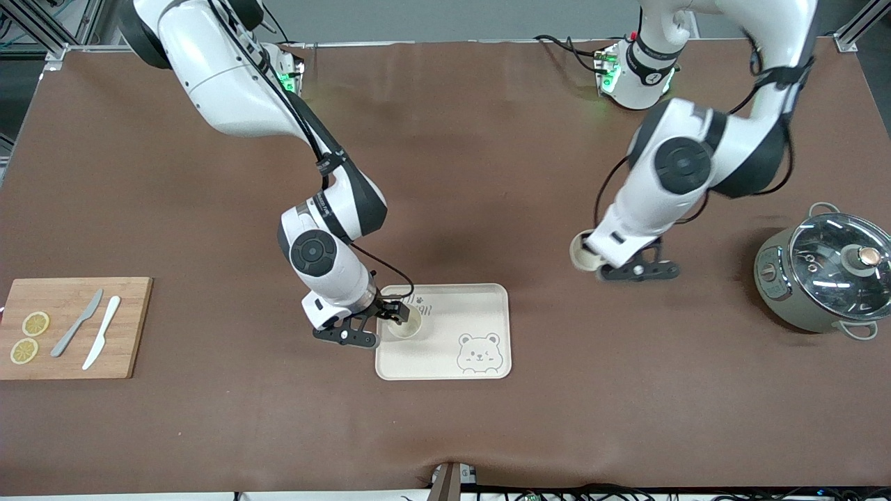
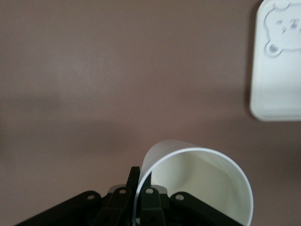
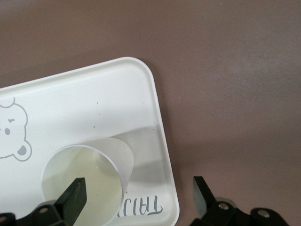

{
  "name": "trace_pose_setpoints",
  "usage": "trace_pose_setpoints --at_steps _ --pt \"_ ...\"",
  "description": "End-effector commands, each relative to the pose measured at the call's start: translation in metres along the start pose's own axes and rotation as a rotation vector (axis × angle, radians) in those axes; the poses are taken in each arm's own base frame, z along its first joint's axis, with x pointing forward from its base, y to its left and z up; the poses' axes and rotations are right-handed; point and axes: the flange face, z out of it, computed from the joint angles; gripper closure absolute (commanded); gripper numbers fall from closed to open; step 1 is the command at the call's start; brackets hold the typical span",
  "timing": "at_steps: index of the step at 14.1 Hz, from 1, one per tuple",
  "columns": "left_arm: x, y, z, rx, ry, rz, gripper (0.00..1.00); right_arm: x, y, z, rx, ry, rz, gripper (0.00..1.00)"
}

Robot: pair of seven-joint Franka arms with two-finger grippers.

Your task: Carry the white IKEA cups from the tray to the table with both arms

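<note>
One white cup (image 1: 406,324) stands upright on the bear-printed tray (image 1: 445,355), in the corner toward the right arm's end. My right gripper (image 1: 395,314) is open around that cup's wall; in the right wrist view one finger (image 3: 75,195) is over the cup's (image 3: 84,181) mouth and the other is outside it, over the tray's (image 3: 94,103) edge. My left gripper (image 1: 597,261) is shut on the rim of the second white cup (image 1: 582,252) and holds it over bare table between tray and pot. The left wrist view shows the fingers (image 2: 134,181) pinching this cup's (image 2: 202,183) wall, with the tray (image 2: 277,70) farther off.
A grey pot with a glass lid (image 1: 825,278) stands at the left arm's end of the table. A wooden cutting board (image 1: 73,327) with two lemon slices, a grey knife and a white knife lies at the right arm's end.
</note>
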Motion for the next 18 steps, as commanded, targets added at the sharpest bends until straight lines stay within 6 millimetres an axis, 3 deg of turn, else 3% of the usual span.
trace_pose_setpoints --at_steps 1,3,6,8,11,18 --pt "-0.047 -0.070 -0.006 -0.078 0.022 0.089 1.00 0.004 0.000 0.024 -0.002 0.036 0.001 0.00" --pt "-0.062 -0.104 0.008 -0.099 0.055 0.127 1.00 0.005 0.004 0.031 -0.023 0.053 -0.017 0.00" --pt "-0.077 -0.110 0.068 -0.085 0.150 0.130 1.00 0.005 0.001 0.027 -0.020 0.052 -0.016 0.00" --pt "-0.082 -0.110 0.096 -0.082 0.173 0.134 1.00 0.005 0.000 0.026 -0.019 0.056 0.002 0.00" --pt "-0.084 -0.112 0.122 -0.090 0.125 0.134 1.00 -0.004 -0.013 0.025 -0.012 0.059 0.010 0.00" --pt "-0.078 -0.114 0.172 -0.109 0.108 0.110 1.00 -0.004 -0.013 0.026 -0.011 0.061 0.007 0.00"
